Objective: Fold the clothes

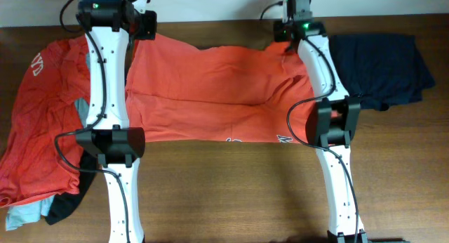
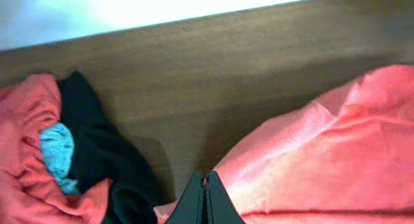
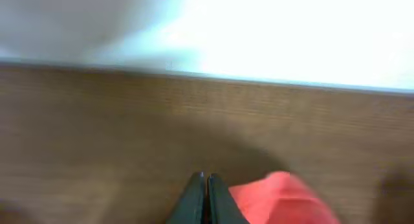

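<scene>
Overhead looks straight down on the whole table. The left wrist view sits close behind its fingers, facing the table's edge at frame top; the right one likewise. All three share the shirt.

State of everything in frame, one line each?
large orange-red cotton T-shirt: spread out, wrinkled
left gripper: jaws shut on that T-shirt
right gripper: jaws shut; red cloth beside them, grip unclear
heap of orange-red, black and pale blue garments: crumpled, unfolded
dark navy garment: lying free, not held
</scene>
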